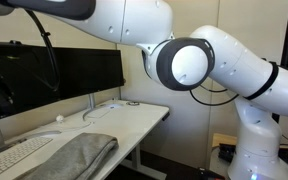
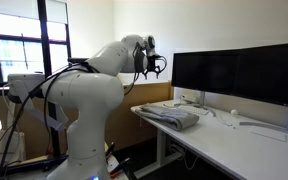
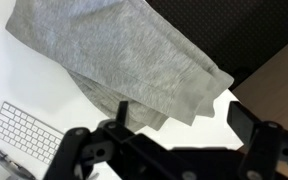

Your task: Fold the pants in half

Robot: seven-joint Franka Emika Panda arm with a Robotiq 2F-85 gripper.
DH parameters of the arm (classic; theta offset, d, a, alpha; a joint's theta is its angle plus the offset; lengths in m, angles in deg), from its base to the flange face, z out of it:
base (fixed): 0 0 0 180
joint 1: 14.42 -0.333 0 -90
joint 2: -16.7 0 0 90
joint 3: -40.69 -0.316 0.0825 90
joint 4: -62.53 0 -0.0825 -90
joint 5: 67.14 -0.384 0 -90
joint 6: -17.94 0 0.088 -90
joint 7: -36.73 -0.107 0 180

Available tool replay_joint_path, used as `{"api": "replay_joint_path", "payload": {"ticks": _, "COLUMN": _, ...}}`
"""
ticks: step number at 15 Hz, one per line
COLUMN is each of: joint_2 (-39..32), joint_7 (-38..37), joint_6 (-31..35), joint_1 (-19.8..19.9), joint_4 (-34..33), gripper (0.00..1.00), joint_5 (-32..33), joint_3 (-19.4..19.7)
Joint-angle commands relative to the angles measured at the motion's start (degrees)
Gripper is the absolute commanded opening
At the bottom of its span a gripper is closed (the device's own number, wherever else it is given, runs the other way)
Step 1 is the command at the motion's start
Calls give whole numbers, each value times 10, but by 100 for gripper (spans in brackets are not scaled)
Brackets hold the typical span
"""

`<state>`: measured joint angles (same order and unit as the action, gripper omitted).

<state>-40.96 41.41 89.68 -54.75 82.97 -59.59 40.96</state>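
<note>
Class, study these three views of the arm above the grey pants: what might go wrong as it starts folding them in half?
1. The pants lie at the desk edge, so a pull could slide them off.
2. The keyboard sits close beside them; a swept fold may knock it.
3. Several layers show at the hem, so the open fingers might pinch the wrong number.

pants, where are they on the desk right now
The pants lie bunched on the white desk at its end, beside the white keyboard in the wrist view; in an exterior view they sit below the gripper.
</note>
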Motion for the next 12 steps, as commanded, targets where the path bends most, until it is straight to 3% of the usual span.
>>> {"api": "replay_joint_path", "payload": {"ticks": 1, "joint_2": 18, "joint_7": -41, "joint_6": -16, "joint_1": -5, "joint_4": 10, "gripper": 100, "joint_5": 11, "joint_3": 7}}
{"api": "replay_joint_path", "payload": {"ticks": 8, "joint_2": 29, "joint_7": -120, "joint_6": -8, "joint_1": -2, "joint_4": 3, "gripper": 100, "joint_5": 6, "joint_3": 12}}
{"api": "replay_joint_path", "payload": {"ticks": 12, "joint_2": 27, "joint_7": -111, "joint_6": 1, "joint_1": 1, "joint_4": 6, "gripper": 100, "joint_5": 2, "joint_3": 5}}
